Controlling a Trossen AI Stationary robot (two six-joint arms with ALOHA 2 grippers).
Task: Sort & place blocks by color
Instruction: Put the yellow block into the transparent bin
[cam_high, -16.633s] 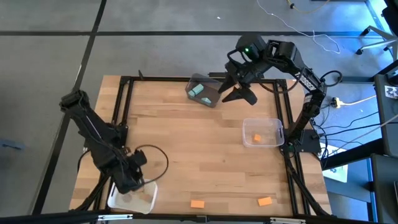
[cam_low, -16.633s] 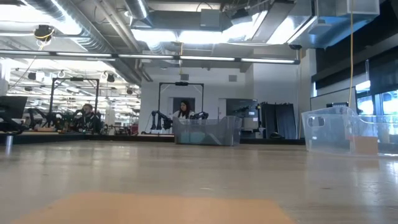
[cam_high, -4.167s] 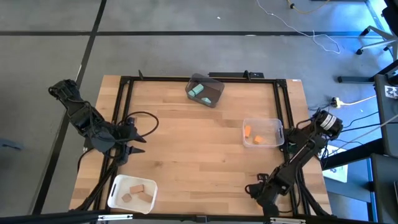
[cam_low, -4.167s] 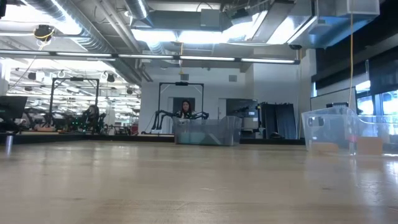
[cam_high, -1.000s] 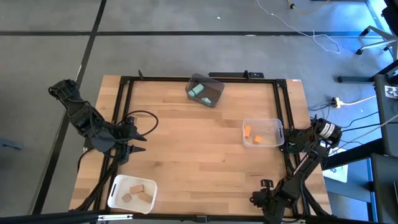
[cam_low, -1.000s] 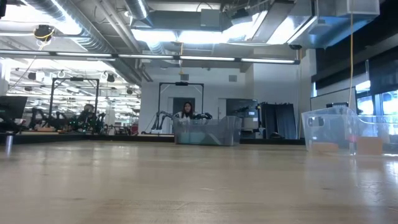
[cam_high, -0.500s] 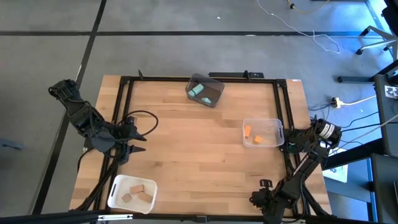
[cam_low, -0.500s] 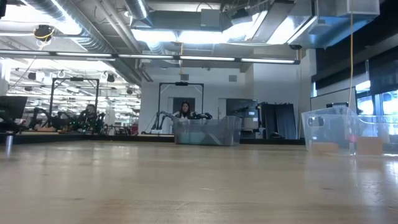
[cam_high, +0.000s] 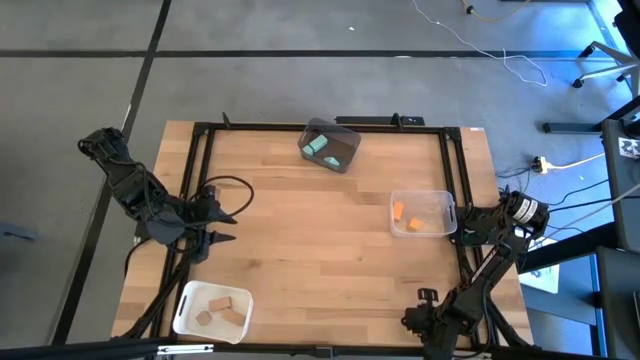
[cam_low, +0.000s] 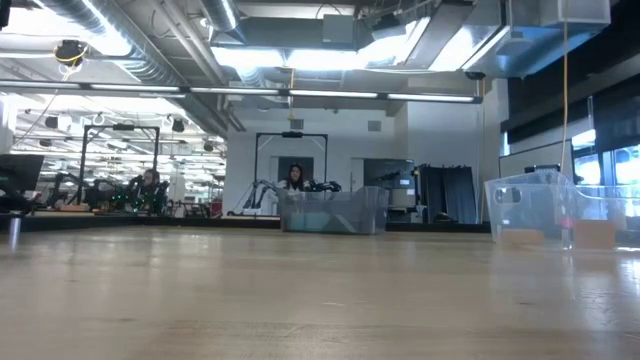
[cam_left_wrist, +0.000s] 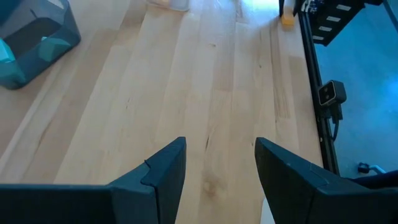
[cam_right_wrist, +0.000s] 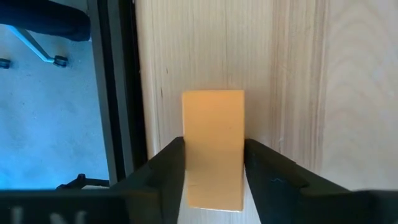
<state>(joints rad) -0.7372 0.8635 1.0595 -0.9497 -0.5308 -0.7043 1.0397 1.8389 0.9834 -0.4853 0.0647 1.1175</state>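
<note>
Three bins (cam_high: 329, 146) on wooden table (cam_high: 320, 240)

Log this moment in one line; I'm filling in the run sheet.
right gripper: shut on orange block, table's near-right edge | left gripper: open, empty, left side

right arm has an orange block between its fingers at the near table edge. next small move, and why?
Probably lift the right hand straight up. The orange block sits between its fingers, apparently gripped, low over the table edge. The clear bin already holds two orange blocks, so that looks like its destination. The left hand waits open at the left side.
</note>
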